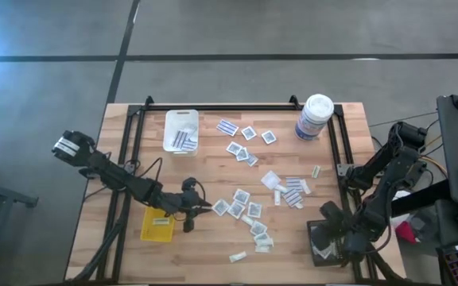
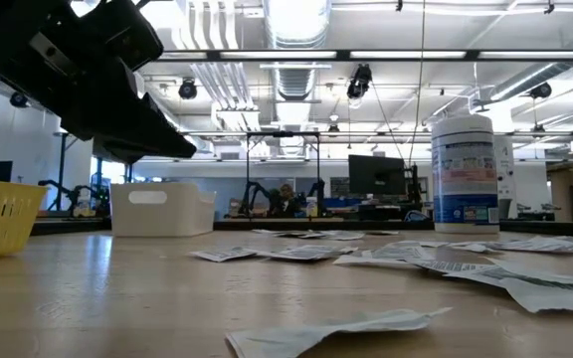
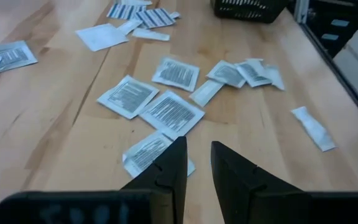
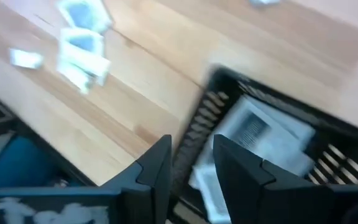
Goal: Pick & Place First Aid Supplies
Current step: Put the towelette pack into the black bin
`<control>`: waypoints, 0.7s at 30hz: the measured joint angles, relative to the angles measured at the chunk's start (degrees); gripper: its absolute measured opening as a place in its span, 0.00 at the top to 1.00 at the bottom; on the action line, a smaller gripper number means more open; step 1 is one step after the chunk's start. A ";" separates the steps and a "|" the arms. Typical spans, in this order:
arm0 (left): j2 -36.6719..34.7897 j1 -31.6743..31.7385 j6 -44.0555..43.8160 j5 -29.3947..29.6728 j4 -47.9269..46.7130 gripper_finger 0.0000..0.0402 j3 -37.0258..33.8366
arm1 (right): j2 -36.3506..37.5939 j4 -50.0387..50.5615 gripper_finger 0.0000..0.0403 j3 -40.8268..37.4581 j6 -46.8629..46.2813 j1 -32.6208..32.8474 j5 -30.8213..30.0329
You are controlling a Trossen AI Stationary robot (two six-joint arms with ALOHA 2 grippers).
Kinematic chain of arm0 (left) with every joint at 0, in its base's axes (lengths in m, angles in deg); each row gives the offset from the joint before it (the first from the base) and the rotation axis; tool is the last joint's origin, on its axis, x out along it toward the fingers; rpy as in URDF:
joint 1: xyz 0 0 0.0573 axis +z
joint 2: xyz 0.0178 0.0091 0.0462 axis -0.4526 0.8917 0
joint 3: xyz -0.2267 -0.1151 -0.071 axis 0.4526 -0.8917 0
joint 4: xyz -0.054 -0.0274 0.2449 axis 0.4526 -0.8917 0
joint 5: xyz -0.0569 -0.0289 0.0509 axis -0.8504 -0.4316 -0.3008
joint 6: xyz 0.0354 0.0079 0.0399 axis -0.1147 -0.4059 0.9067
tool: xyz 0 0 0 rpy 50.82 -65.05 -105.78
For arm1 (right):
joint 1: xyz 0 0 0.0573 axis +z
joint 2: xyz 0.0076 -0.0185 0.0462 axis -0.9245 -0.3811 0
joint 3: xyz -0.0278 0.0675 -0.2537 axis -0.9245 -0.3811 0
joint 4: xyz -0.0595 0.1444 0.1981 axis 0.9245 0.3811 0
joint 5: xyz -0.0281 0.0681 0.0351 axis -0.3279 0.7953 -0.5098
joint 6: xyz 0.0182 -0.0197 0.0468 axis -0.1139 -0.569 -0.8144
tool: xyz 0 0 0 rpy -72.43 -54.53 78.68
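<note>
The first aid supplies [image 1: 242,199] lie scattered flat on the wooden table: white squares with dark grey centres [image 3: 171,112], blue-and-white striped strips [image 1: 293,191] and pale narrow strips [image 1: 238,257]. My left gripper [image 1: 188,214] hovers open beside the yellow tray [image 1: 157,225], its fingers [image 3: 174,163] just short of a square packet [image 3: 145,152], touching nothing. My right gripper [image 1: 330,237] stands open over the black tray [image 1: 318,251], above its rim [image 4: 229,84]. White packets [image 4: 260,134] lie inside that tray.
A white tray [image 1: 181,130] holding striped strips stands at the far left. A tall white canister [image 1: 315,117] with a blue label stands at the far right. A black frame [image 1: 137,151] runs along the table's edges. Bare wood lies between the packet clusters.
</note>
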 joint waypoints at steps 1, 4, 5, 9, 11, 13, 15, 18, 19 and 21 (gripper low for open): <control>0.00 -0.13 0.00 0.00 0.32 0.81 0.00 | 0.00 -0.74 0.73 0.00 1.25 -0.35 -1.35; 0.13 -0.41 -0.02 0.02 1.34 0.81 0.00 | -0.04 -3.50 0.74 0.00 4.98 -1.43 -5.12; 0.21 -0.48 -0.04 0.02 1.71 0.81 0.00 | -0.09 -4.69 0.75 0.00 6.11 -1.92 -6.15; 1.08 -0.49 0.06 0.02 3.54 0.81 0.00 | -0.11 -9.29 0.77 0.00 11.19 -3.83 -10.44; 2.07 -0.49 0.43 0.04 5.96 0.81 0.01 | -0.11 -11.54 0.78 0.00 14.52 -4.97 -13.63; 3.33 -0.49 0.84 0.04 7.73 0.81 0.15 | -0.11 -13.88 0.79 0.00 18.38 -6.42 -17.02; 4.92 -0.47 1.52 -0.08 7.78 0.81 1.07 | -0.11 -16.03 0.80 0.00 23.22 -8.09 -19.59; 7.33 -0.47 2.50 -0.21 7.84 0.81 3.09 | -0.25 -18.79 0.81 0.00 30.35 -11.18 -20.75; 8.21 -0.47 2.97 -0.66 7.95 0.81 3.88 | -0.45 -19.55 0.81 0.00 32.33 -12.30 -20.76; 9.98 -0.45 4.39 -0.81 7.75 0.81 5.50 | -1.00 -20.89 0.82 0.00 35.92 -14.61 -20.76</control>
